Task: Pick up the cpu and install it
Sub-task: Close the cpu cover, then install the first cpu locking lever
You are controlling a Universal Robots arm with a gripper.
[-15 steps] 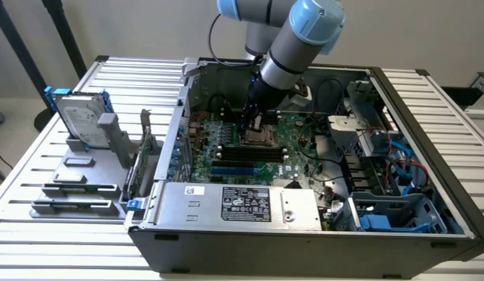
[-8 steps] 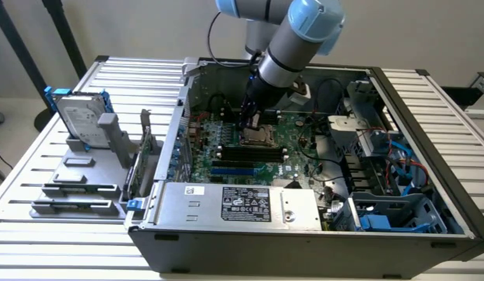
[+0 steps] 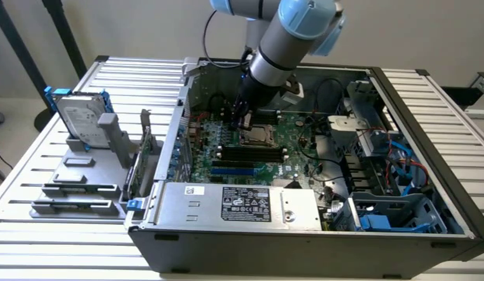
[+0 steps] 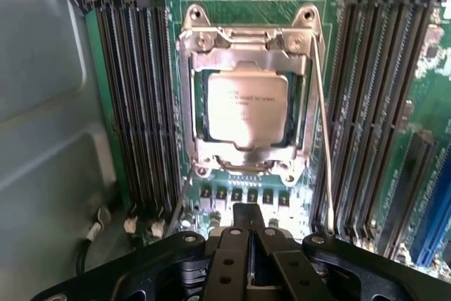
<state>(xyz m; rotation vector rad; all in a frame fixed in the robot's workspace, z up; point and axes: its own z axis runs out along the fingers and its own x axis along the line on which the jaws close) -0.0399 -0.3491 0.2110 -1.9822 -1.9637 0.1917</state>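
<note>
The cpu (image 4: 245, 107), a small square chip with a silvery top, lies in its socket on the green motherboard, with the metal retention frame (image 4: 246, 40) lying around its edges. My gripper (image 4: 248, 234) is shut with nothing between its black fingers and hangs just beside the socket. In the exterior view the arm reaches down into the open computer case, the gripper (image 3: 243, 124) close above the board beside the cpu (image 3: 260, 136).
Long black memory slots (image 4: 137, 103) flank the socket on both sides, and a thin wire lever (image 4: 320, 118) runs along the frame. The power supply (image 3: 242, 205) fills the case's front left. A hard drive (image 3: 79, 120) with blue brackets stands on a grey rack at the exterior view's left.
</note>
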